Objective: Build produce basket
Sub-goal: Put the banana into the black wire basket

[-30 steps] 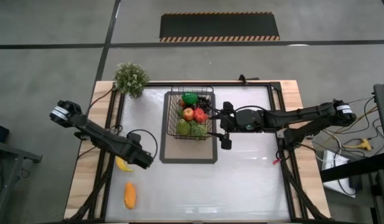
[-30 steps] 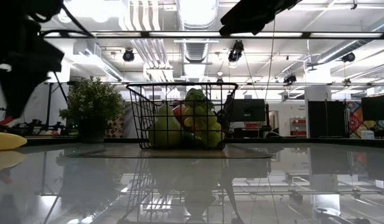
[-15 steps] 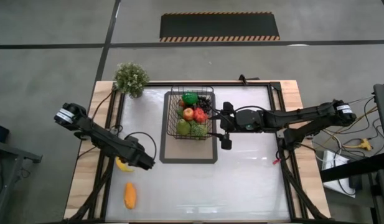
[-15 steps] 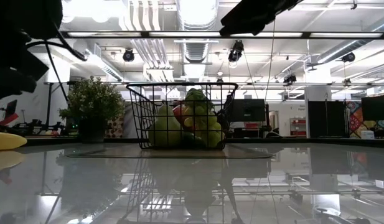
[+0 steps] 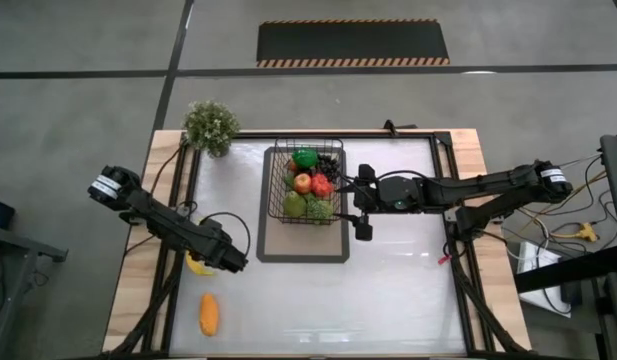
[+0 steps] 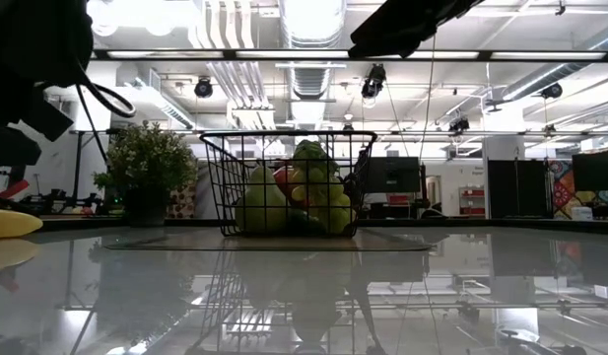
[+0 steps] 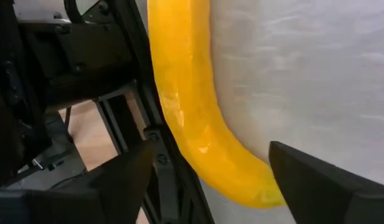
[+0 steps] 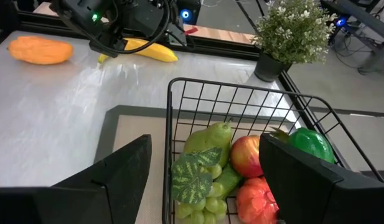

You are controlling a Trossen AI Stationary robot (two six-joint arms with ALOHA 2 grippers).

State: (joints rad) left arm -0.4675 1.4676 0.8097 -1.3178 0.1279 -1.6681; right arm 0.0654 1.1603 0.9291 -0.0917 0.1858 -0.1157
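Left hand (image 7: 204, 180) wide astride banana (image 7: 185, 99) | right hand (image 8: 204, 180) wide, over basket (image 8: 241, 106)

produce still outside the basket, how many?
2: the banana at the table's left edge under the left tool, and an orange piece nearer the front edge. None seem hidden.

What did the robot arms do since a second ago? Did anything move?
The left gripper slid a little nearer the table's front edge and now sits over the banana, fingers open around it, not yet gripping. The right gripper, the basket and the orange piece stayed put.
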